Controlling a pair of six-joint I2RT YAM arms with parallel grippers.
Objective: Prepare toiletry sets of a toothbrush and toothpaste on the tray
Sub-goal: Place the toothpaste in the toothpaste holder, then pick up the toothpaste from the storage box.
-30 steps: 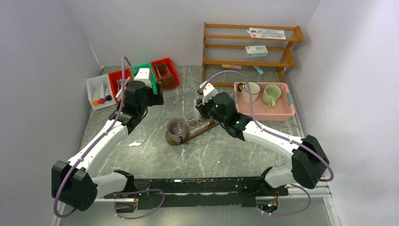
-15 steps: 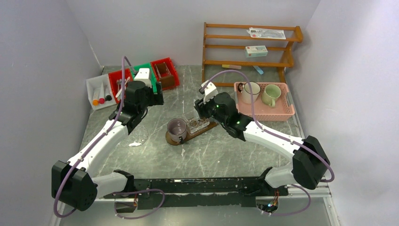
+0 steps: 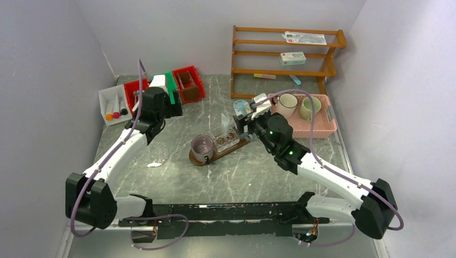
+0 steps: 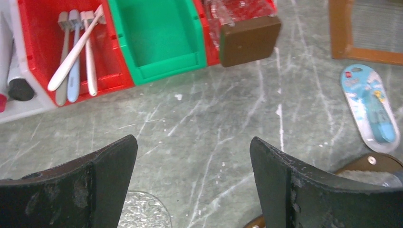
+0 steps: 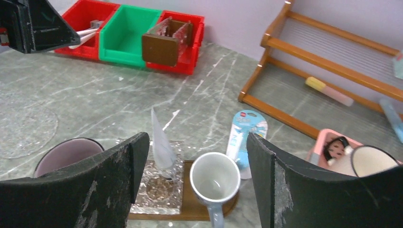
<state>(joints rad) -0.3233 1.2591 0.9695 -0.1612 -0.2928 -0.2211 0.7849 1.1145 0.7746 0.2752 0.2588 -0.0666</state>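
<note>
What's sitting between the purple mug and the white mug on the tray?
A clear textured square holder, on the tray; the right wrist view shows it.

tray: dark brown wood, as I read it
mug under my right wrist: white
other mug: mauve
bins: I see red, green, red
basket: pink
table: grey-green, white veins
rack: orange-brown
</note>
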